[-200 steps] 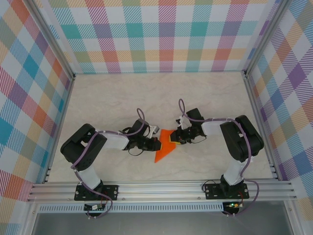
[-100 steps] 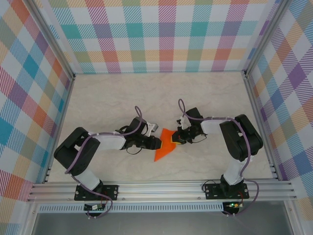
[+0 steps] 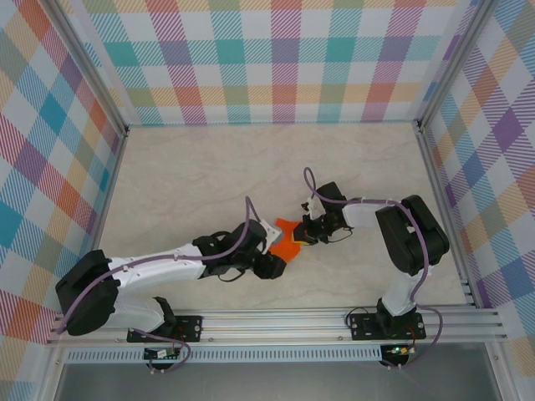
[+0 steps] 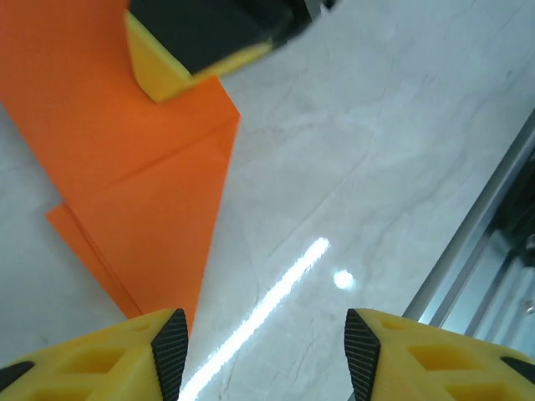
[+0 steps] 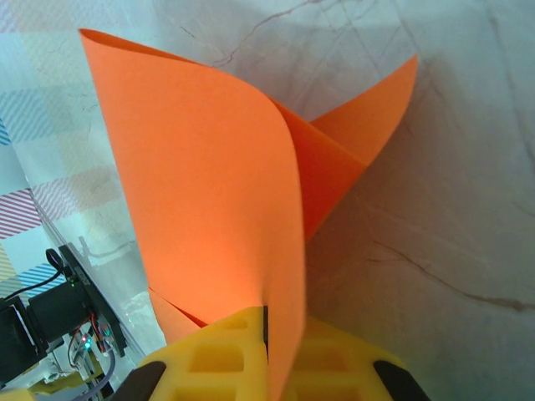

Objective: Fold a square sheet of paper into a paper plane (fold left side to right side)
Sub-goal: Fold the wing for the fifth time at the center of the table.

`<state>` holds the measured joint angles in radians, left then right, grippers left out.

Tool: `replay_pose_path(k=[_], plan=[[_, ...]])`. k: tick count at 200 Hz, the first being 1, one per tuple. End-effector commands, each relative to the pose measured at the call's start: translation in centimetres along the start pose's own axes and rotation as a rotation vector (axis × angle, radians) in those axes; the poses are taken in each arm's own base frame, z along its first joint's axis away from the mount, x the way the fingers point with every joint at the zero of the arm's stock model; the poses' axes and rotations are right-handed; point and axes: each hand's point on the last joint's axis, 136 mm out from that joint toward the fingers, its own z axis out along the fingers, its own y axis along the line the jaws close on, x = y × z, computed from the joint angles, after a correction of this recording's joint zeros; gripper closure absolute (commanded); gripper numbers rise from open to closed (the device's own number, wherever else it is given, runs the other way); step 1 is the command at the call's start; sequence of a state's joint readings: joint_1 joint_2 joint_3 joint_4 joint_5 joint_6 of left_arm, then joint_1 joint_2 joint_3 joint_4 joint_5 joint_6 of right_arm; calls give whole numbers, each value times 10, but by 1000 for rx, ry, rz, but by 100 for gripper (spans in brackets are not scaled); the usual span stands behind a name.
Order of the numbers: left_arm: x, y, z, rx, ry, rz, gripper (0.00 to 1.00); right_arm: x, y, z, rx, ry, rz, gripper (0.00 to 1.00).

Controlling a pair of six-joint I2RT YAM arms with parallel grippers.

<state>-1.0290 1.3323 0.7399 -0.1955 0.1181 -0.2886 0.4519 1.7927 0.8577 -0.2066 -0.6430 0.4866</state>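
Observation:
The square sheet of paper (image 3: 287,236) is bright orange and partly folded, with creases showing, and lies mid-table between the two arms. My right gripper (image 3: 303,238) is shut on its right edge. In the right wrist view the paper (image 5: 209,184) curls upward out of the yellow fingers (image 5: 226,359) of my right gripper (image 5: 280,334). My left gripper (image 3: 275,261) sits just in front of the sheet. In the left wrist view it (image 4: 263,351) stands open over bare table, the paper (image 4: 142,192) lying to its upper left, apart from it.
The marble-look table (image 3: 209,175) is boxed in by checked walls on three sides. An aluminium rail (image 3: 267,322) runs along the near edge and shows close by in the left wrist view (image 4: 485,225). Open tabletop lies behind and to the left.
My left gripper has let go of the paper, opened, and risen off the table. The right gripper closed on the sheet, whose near point has lifted.

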Motion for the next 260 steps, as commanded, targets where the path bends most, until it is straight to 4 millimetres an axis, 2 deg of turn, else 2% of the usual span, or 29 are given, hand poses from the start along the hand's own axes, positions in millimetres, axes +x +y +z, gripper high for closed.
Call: replay_pose_path(k=[1,58,127,217,260], plan=[[10,14,9,-205,67,102,43,1,6,-1,-2,13,-1,100],[6,18,41,-328,130,207,37,0,10,-4,-3,21,20,100],[12,25,62,-384,174,249,37,0,17,-5,-23,37,54,100],[13,35,68,-498,173,297,42,0,23,-7,-38,53,90,100],[15,35,71,-516,180,313,52,1,21,-6,-31,58,96,100]])
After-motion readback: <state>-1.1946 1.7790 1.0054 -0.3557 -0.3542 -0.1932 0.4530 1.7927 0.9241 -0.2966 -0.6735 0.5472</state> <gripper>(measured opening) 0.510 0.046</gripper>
